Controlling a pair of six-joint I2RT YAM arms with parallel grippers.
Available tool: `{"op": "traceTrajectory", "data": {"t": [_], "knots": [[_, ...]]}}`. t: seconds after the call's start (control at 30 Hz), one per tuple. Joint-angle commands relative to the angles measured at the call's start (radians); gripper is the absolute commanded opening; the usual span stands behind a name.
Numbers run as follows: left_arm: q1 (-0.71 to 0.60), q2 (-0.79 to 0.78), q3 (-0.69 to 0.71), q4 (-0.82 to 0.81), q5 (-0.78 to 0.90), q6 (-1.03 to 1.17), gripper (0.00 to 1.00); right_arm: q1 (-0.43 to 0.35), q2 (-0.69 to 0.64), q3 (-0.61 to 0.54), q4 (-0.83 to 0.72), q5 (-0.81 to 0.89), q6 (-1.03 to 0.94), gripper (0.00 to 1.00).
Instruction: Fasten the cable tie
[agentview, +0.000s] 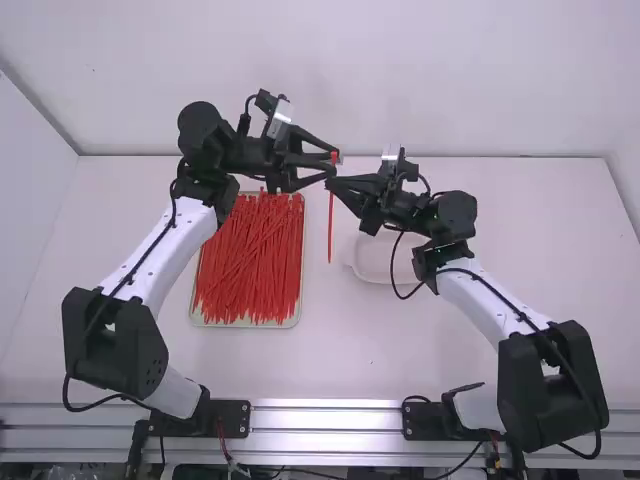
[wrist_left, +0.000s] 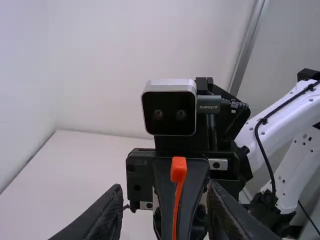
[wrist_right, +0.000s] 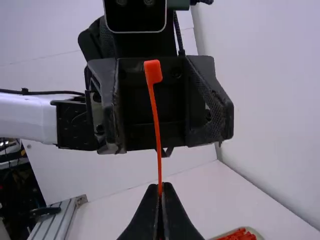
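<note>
Beige tray (agentview: 245, 324) of spare red ties (agentview: 250, 262) on white table (agentview: 110, 210); white container (agentview: 372, 268) just beside

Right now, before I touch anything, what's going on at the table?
The right gripper is shut on one red cable tie, holding it up off the table with the long tail hanging down. The tie's head sits right at the tips of the left gripper, whose jaws stand open and are not gripping it. The tie is straight, not looped, so it is not fastened yet. The spare ties lie in a tray below the left arm.
</note>
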Motion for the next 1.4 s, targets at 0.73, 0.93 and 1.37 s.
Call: {"op": "traceTrajectory", "data": {"t": [0.73, 0.93, 1.37], "knots": [[-0.005, 0.007, 0.023, -0.001, 0.006, -0.014, 0.02, -0.003, 0.002, 0.034, -0.004, -0.013, 0.004, 0.11], [0.010, 0.007, 0.023, -0.010, -0.024, -0.080, 0.02, -0.043, 0.002, 0.033, -0.051, -0.024, 0.063, 0.28], [0.062, 0.007, 0.023, -0.196, -0.128, -0.090, 0.02, -0.079, 0.002, 0.033, -0.079, -0.094, -0.031, 1.00]]}}
